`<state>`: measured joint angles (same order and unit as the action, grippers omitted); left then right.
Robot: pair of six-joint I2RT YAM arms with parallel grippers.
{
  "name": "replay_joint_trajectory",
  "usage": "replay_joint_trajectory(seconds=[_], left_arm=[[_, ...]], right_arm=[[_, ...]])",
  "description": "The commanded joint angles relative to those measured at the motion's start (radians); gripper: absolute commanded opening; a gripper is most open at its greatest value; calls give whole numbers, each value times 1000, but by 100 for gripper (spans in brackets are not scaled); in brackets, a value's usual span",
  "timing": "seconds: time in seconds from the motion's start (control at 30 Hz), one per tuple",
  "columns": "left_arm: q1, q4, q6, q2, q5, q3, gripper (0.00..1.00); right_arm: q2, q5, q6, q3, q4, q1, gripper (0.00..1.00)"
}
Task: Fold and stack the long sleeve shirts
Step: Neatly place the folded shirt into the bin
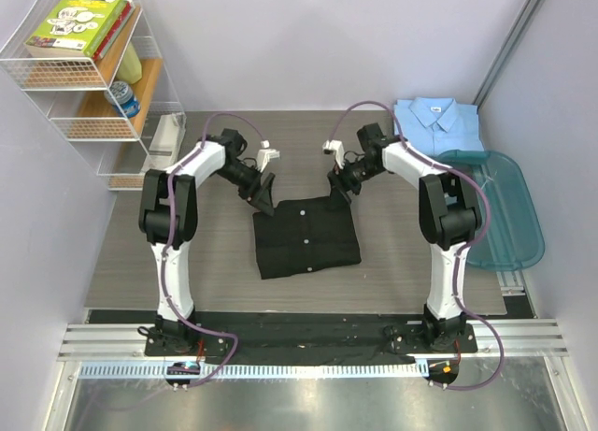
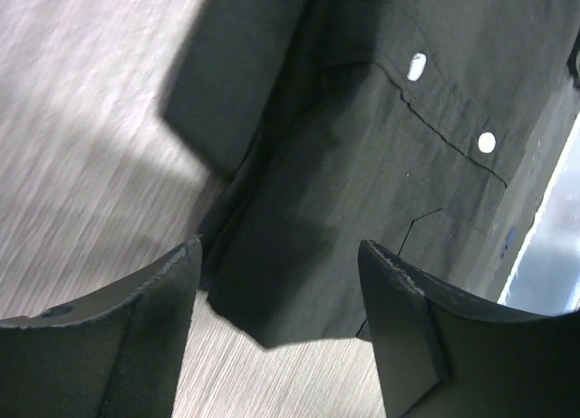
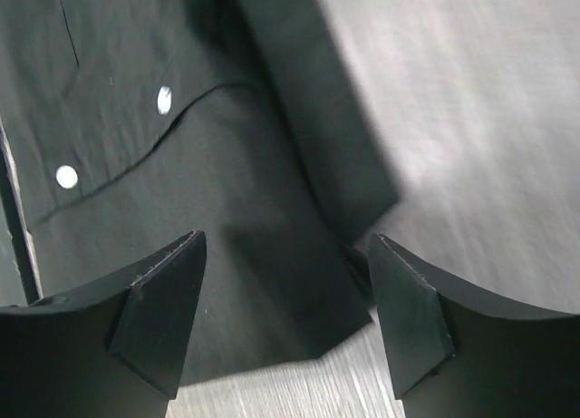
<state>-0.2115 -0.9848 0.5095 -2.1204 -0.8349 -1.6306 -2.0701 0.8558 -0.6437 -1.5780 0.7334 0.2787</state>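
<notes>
The black shirt (image 1: 306, 237) lies folded into a square at the table's middle, button placket up with small pale buttons. My left gripper (image 1: 263, 199) is open and empty just above its far left corner; that corner shows between the jaws in the left wrist view (image 2: 299, 255). My right gripper (image 1: 337, 190) is open and empty just above its far right corner, which shows in the right wrist view (image 3: 281, 273). The light blue shirt (image 1: 437, 124) lies folded at the far right of the table.
A teal plastic tub (image 1: 500, 211) sits at the right, just in front of the blue shirt. A wire shelf (image 1: 89, 66) with books and small items stands at the far left. The grey table (image 1: 215, 272) shows around the black shirt.
</notes>
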Motion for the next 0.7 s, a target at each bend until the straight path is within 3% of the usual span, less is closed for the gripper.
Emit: replay_joint_trajectory(seconds=[0.0,0.03,0.1,0.13,0.17,0.2,0.23,0.3,0.5,0.67], left_arm=[[-12,-126,102,-39,-32,-83,67],[-14,-141,124,-47,-30,-89,61],[-14,-172,138,-58,-26,-100,51],[-12,-186,152,-62,-30,-118,38],[-12,-204,159,-67,-39,-133,31],[-12,-285,178,-85,-70,-156,23],[-12,-326,199,-93,-90,-213,9],[-11,-409,227,-118,-133,-251,0],[-8,-428,176,-249,-81,-386,0],[15,-273,61,-266,8,-378,1]], right_arm=[[-22,-14,-181,-54,133,24,72],[-28,-11,-197,-68,156,25,68],[-30,-8,-243,-79,211,25,48],[-33,-11,-254,-91,225,27,38],[-35,-8,-257,-106,242,27,11],[-41,0,-257,-126,298,28,2],[-50,12,-260,-190,345,27,1],[-102,67,-309,-275,532,27,1],[-366,31,-300,-557,730,10,1],[-453,32,-206,-606,628,-30,7]])
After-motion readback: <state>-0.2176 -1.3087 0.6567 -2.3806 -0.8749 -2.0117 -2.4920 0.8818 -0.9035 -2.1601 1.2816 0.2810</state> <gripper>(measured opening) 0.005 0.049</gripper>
